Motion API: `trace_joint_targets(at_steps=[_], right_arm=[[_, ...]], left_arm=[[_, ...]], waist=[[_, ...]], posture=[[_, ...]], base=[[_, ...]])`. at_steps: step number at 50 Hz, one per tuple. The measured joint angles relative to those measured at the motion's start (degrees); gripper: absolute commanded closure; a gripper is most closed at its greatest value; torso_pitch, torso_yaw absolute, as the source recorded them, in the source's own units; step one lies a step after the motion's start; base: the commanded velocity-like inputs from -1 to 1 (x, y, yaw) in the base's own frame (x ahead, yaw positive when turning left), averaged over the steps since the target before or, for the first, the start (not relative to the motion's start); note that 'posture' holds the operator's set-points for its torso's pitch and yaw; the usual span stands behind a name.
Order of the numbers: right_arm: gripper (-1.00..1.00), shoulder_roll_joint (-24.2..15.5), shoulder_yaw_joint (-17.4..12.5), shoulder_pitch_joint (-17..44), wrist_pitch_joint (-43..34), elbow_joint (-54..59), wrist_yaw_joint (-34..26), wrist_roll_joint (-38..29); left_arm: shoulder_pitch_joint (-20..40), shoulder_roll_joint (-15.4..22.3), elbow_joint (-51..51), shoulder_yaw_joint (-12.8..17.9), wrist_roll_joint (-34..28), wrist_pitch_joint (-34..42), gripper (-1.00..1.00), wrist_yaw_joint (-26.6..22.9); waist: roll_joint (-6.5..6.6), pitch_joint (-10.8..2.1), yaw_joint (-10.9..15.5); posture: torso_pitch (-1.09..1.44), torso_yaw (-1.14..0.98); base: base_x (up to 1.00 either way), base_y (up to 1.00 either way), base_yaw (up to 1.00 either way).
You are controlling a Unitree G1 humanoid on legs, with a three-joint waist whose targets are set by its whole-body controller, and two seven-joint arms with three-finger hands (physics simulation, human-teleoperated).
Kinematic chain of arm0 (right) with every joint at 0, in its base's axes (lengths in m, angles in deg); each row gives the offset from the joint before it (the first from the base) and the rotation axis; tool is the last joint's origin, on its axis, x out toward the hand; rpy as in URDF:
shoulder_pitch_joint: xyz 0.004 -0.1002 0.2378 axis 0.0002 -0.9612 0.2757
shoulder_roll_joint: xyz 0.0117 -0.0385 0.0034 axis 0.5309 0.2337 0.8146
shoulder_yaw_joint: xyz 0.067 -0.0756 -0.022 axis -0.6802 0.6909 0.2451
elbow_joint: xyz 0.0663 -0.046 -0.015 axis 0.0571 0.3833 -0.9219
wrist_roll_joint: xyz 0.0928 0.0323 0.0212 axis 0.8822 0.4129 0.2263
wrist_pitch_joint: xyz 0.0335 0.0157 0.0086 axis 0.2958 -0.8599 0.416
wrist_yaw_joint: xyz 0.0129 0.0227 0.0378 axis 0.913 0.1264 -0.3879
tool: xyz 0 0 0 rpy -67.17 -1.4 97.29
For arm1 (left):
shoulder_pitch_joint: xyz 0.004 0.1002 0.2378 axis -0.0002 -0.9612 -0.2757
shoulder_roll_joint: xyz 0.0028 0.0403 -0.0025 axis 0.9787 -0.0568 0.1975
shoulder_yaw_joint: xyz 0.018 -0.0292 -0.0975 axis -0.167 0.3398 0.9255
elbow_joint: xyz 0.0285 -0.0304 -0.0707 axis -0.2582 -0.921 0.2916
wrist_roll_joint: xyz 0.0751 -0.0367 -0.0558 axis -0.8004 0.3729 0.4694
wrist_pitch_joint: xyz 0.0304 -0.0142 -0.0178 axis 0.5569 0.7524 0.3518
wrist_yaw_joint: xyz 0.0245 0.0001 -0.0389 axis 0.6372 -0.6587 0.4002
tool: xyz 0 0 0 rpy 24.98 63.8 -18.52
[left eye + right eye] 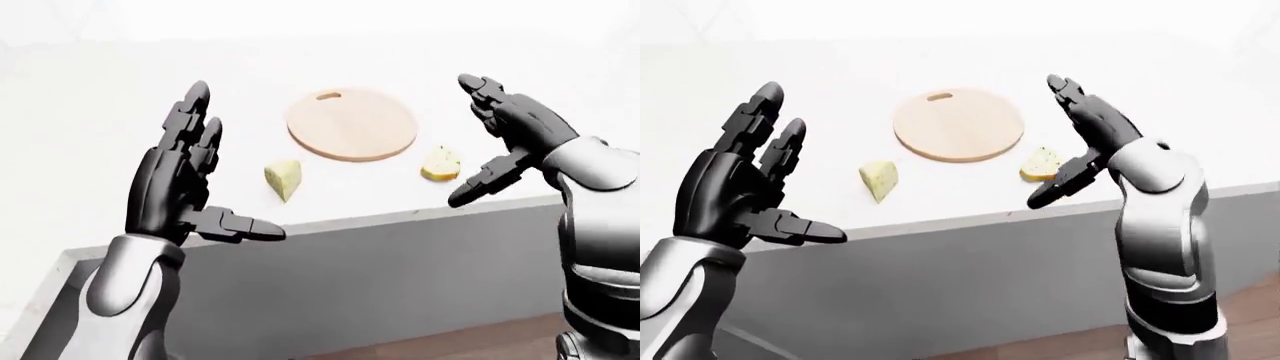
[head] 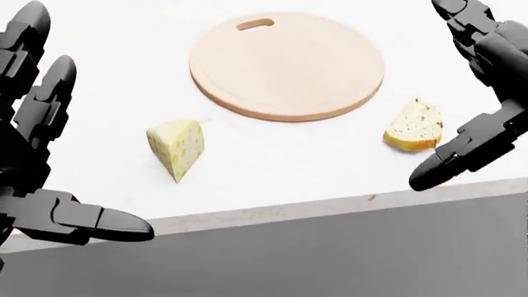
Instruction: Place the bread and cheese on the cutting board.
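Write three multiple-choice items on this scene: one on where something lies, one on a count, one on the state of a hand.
1. In the head view, the cheese wedge lies where from the cutting board?
A. on it
B. lower left, apart
C. upper right

2. How many food pieces lie on the counter?
A. two
B. three
C. four

3. The right hand is
A. shut on the bread
B. flat on the board
C. open, holding nothing

Key: B, counter shows between wedge and board; A, only the wedge and the bread slice; C, its fingers are spread beside the bread.
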Motion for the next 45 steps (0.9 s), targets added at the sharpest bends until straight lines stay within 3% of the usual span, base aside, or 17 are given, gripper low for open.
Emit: trace_joint_targets(at_steps=[4, 8, 12, 21, 29, 35, 45], right_arm=[[-1.00, 0.86, -0.86, 6.22, 9.41, 13.43, -12.50, -11.87], [-1.00, 2.92, -3.33, 10.95, 16.14, 19.99, -15.98, -19.89], [-1.00, 5.18, -3.35, 12.55, 20.05, 24.90, -15.04, -23.23], [-1.00, 8.68, -0.92, 16.53, 24.85, 38.48, -10.58, -25.19], [-0.82, 7.85, -1.25, 18.12, 27.47, 41.13, -9.39, -25.83], [-0.51, 6.85, -1.53, 20.54, 28.86, 45.19, -8.14, -25.76], [-0.57, 6.78, -1.06, 19.89, 29.89, 47.75, -6.87, -25.54]], left_arm=[[0.17, -0.18, -0.34, -1.03, -0.37, 0.21, -1.00, 0.36], [0.42, -0.08, -0.17, -1.09, -0.19, 0.46, -1.00, -0.06], [0.33, -0.14, -0.05, -0.91, -0.39, 0.09, -1.00, -0.10], [-0.91, -0.40, -1.07, -0.61, -0.60, -1.21, -1.00, -0.51], [-1.15, -0.48, -1.46, -0.72, -0.91, -1.83, -1.00, -0.45], [-1.28, -0.55, -1.41, -0.60, -0.91, -1.99, -1.00, -0.61], [-1.33, -0.50, -1.35, -0.54, -0.97, -2.05, -1.00, -0.56]], waist=[[1.00, 0.60, -0.47], [1.35, 0.26, -0.61], [1.25, -0.23, -0.61], [1.72, -0.06, -0.41], [1.55, -0.32, -0.28], [1.36, -0.66, -0.31], [1.35, -0.69, -0.16]], posture=[[0.00, 0.00], [0.00, 0.00], [0.00, 0.00], [0.00, 0.00], [0.00, 0.00], [0.00, 0.00], [0.00, 0.00]], base=[[0.00, 0.00, 0.00], [0.00, 0.00, 0.00], [0.00, 0.00, 0.00], [0.00, 0.00, 0.00], [0.00, 0.00, 0.00], [0.00, 0.00, 0.00], [0.00, 0.00, 0.00]])
